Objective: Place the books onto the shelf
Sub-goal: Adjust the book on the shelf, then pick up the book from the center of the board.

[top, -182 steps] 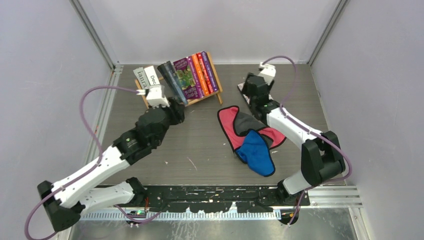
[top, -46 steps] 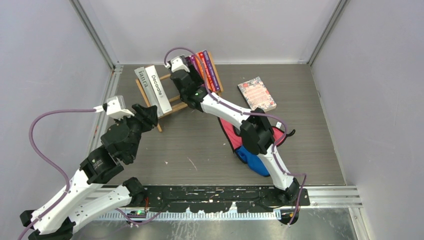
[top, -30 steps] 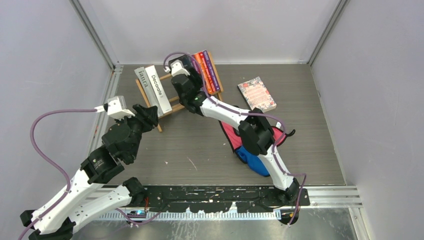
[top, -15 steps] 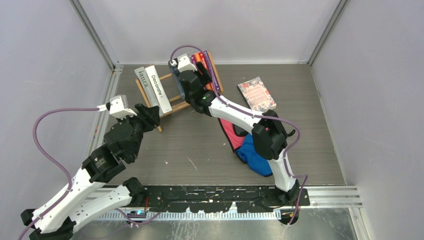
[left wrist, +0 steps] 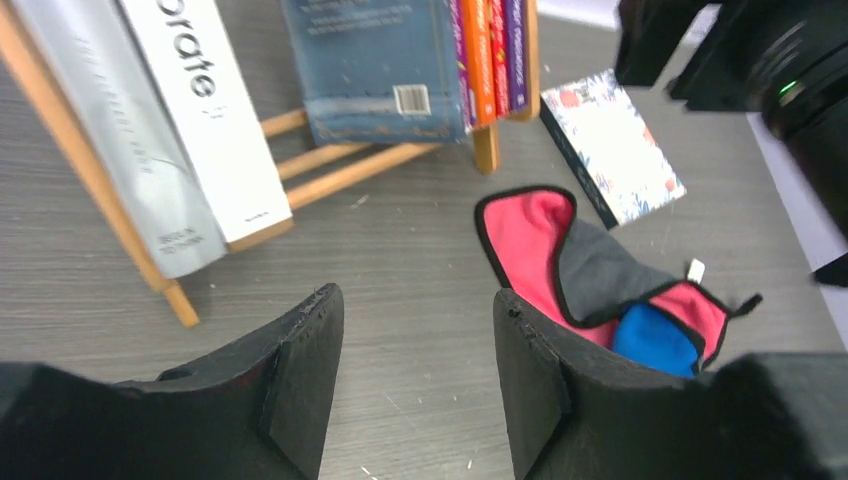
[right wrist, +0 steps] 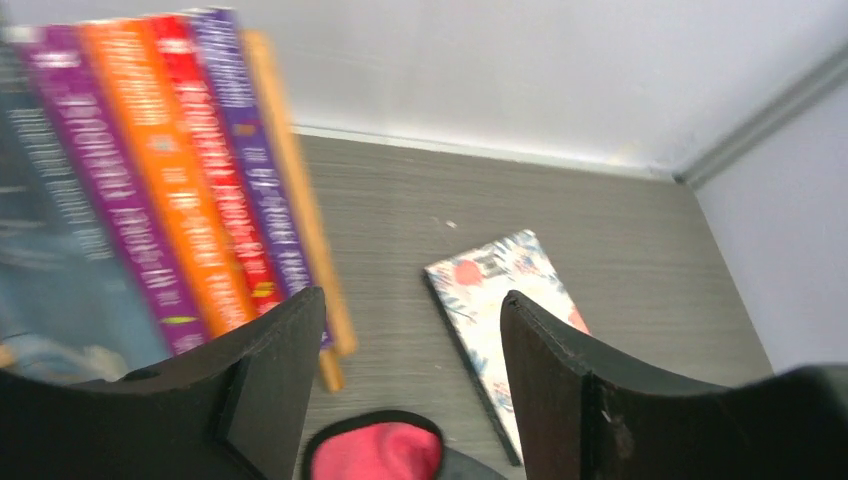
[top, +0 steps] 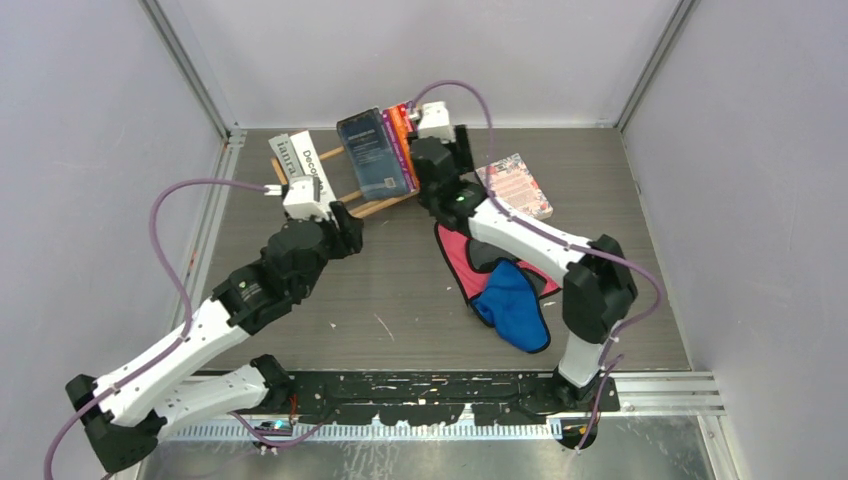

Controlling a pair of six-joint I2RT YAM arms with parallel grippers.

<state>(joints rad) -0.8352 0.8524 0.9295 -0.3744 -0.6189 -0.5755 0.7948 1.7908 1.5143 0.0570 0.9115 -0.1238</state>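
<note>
You had most of the books on the shelf (left wrist: pixel 487 150). The grey book (left wrist: pixel 110 130) and the white "Decorate" book (left wrist: pixel 205 110) leaned together at its left end. The dark blue book (left wrist: pixel 375 60) leaned against the row of purple, orange and red paperbacks (left wrist: pixel 490 50) at its right end, with bare slats between the two groups. The floral book (top: pixel 513 186) lay flat on the table (top: pixel 400 290), off the shelf, near its right end piece.

Your right gripper (right wrist: pixel 410 300) hung over the table between that end piece and the floral book, jaws parted and holding nothing. Your left gripper (left wrist: pixel 415 300) sat in front of the shelf, high over the table, its jaws apart and empty too. A pile of red, grey and blue cloths (top: pixel 500 275) lay nearer the arm bases, right of centre.
</note>
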